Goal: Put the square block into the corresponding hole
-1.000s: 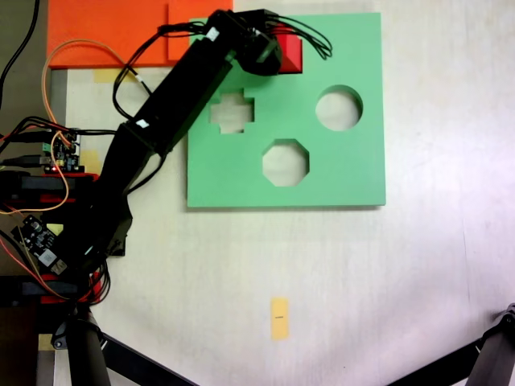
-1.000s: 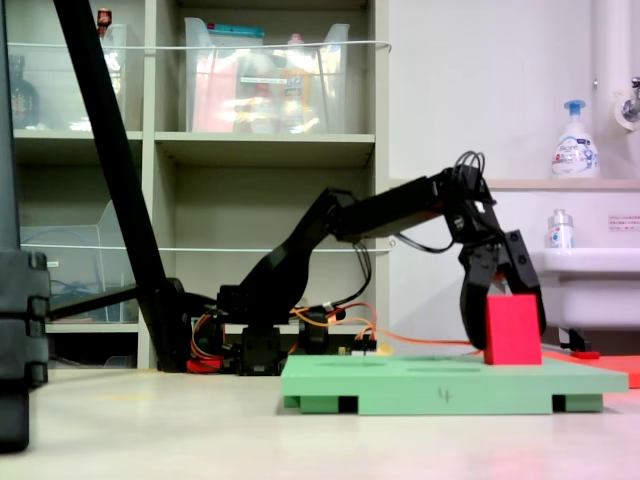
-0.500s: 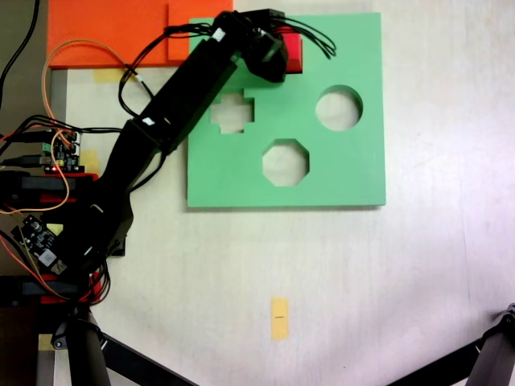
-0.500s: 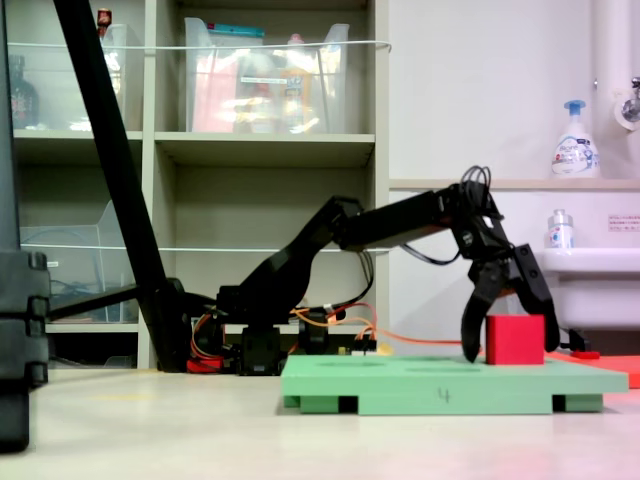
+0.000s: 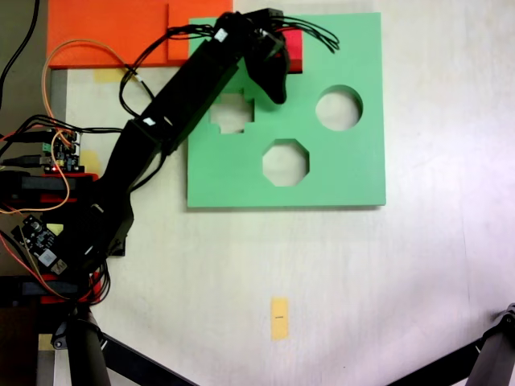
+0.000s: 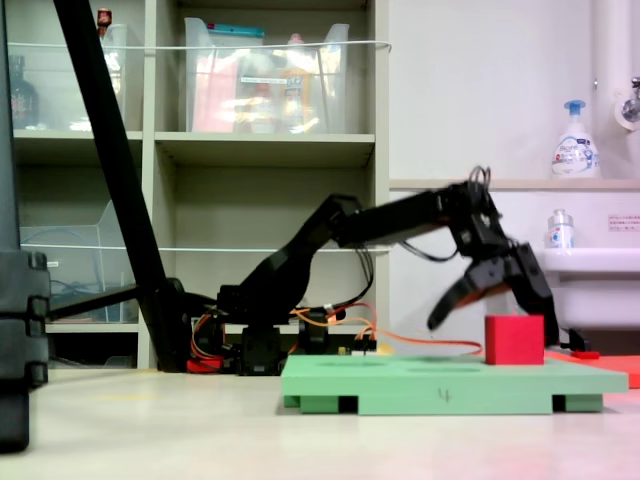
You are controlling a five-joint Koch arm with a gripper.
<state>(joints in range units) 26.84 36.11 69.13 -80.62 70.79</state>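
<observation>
Left to right: arm base with circuit boards and orange/black wires sits at the first exterior view's left edge, orange sheet lies flat at top left of that view, touching the green board's top-left corner. Arm reaches diagonally up and right over the board's left part, partly covering the cross cutout. Gripper is over the board's top edge; in the second exterior view its fingers are spread wide, one pointing out toward the second exterior view's left and raised above the board, the other down behind the red block; nothing is held. The block sits low in the board near the top edge in the first exterior view, just right of the gripper, only its upper part standing above the green surface in the second exterior view, upright. The square hole itself is hidden by the block and the gripper, so I cannot tell the fit at the edges. Octagon cutout is straight below the block in the first exterior view and round cutout is farther right, both open to the worktop. A small yellow tape strip lies on the worktop well below the board.
</observation>
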